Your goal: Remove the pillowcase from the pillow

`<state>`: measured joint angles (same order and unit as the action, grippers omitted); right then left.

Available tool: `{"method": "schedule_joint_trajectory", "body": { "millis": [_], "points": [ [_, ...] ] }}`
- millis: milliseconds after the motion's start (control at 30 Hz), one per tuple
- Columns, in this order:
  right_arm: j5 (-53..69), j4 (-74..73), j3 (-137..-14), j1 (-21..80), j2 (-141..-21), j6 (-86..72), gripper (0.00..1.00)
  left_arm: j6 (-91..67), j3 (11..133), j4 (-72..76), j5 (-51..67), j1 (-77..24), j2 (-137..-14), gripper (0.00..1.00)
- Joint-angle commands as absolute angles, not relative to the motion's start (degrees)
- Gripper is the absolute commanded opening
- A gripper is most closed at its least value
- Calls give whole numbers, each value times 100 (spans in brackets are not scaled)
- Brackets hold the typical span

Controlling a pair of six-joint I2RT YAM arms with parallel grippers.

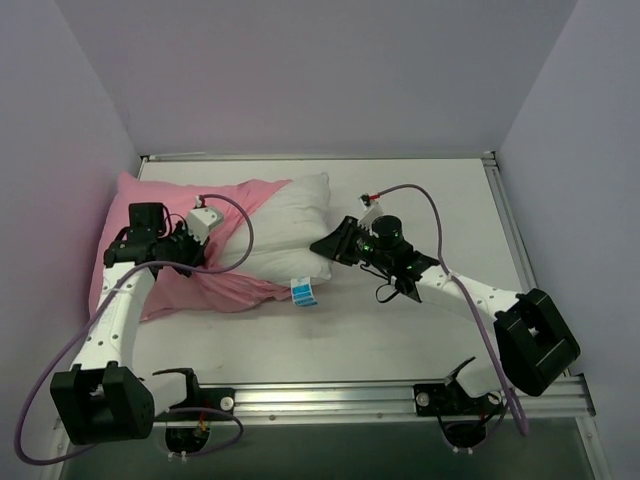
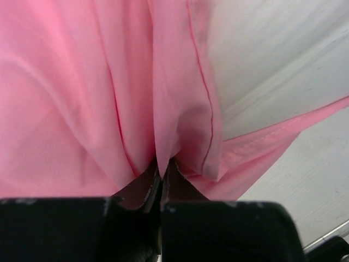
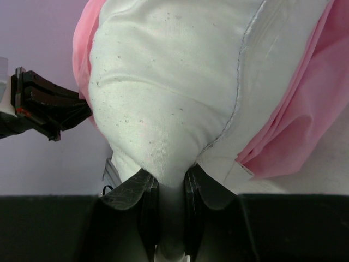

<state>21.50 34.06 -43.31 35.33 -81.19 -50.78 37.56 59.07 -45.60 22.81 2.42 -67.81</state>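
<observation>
The white pillow [image 1: 285, 225] lies at the table's left, its right end bare, its blue-and-white tag [image 1: 303, 291] at the near corner. The pink pillowcase [image 1: 165, 270] covers its left part. My left gripper [image 1: 190, 262] is shut on a fold of the pink pillowcase [image 2: 163, 109], with bare pillow [image 2: 272, 49] to the right. My right gripper [image 1: 325, 247] is shut on the pillow's white edge [image 3: 163, 109], with pink fabric [image 3: 294, 136] to the left.
Lilac walls close in the table on the left, back and right. The white table surface [image 1: 420, 330] extends to the right of the pillow. A metal rail [image 1: 400, 397] runs along the near edge by the arm bases.
</observation>
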Motion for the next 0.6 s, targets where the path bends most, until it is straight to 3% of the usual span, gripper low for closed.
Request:
{"method": "schedule_joint_trajectory", "body": {
  "millis": [0, 167, 333, 467, 500, 567],
  "points": [
    [1854, 3525, -4237, 3095, -7375, -4992, 0, 4648, 5706, -4721, 863, 1035, -6890, 2],
    [1952, 2728, -3929, 2760, -6629, -4791, 0, 5264, 5738, -4148, 921, 2406, -7654, 2],
    [1759, 2601, -3464, 3450, -6503, -4711, 0, 5658, 6179, -5410, 2264, 2717, -7780, 4],
    [1573, 2741, -3463, 4060, -7030, -4719, 0, 5564, 5977, -5721, 3066, 2339, -7374, 28],
    [1608, 2881, -3402, 4087, -7075, -4772, 0, 5572, 5985, -5817, 3189, 2294, -7357, 39],
    [1679, 2962, -3296, 4096, -7162, -4764, 0, 5668, 6125, -6212, 3628, 2250, -7374, 46]
  ]
}}
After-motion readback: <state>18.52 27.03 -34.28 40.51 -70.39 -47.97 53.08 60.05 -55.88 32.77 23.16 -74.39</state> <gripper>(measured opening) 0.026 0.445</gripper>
